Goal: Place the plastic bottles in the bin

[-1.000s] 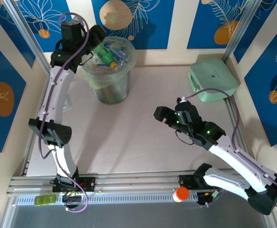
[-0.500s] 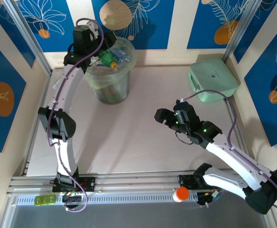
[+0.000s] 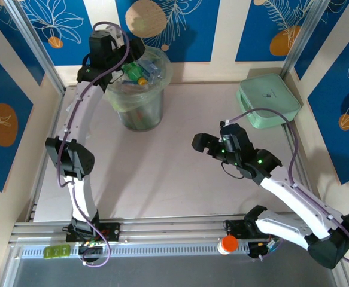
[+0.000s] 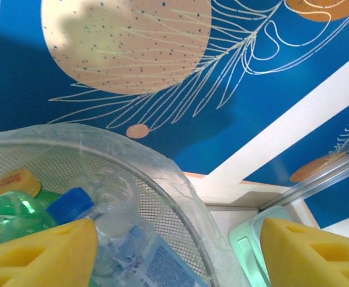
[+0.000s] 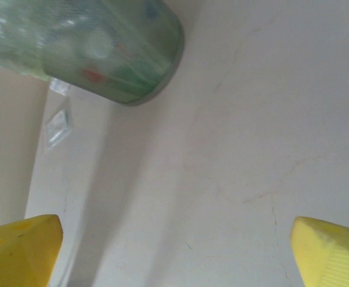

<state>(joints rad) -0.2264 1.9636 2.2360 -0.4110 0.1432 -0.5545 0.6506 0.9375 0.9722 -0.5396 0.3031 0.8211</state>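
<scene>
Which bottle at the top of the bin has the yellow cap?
The green bottle; the clear bottle beside it in the bin has a blue cap.

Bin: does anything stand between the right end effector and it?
Nothing visible does. From the right end effector, jaws open, bare table runs straight to the bin. A small clear packet lies beside the bin, off that line.

The left arm (image 3: 78, 113) and right arm (image 3: 291, 194) are slim white links joined by chunky black joint housings, each trailed by a thin purple cable (image 3: 264, 112), with small green lights (image 3: 260, 162) on the right wrist, while the left hand (image 4: 174, 254) and right hand (image 5: 174, 251) carry wedge-shaped yellow pads (image 4: 39, 251).
</scene>
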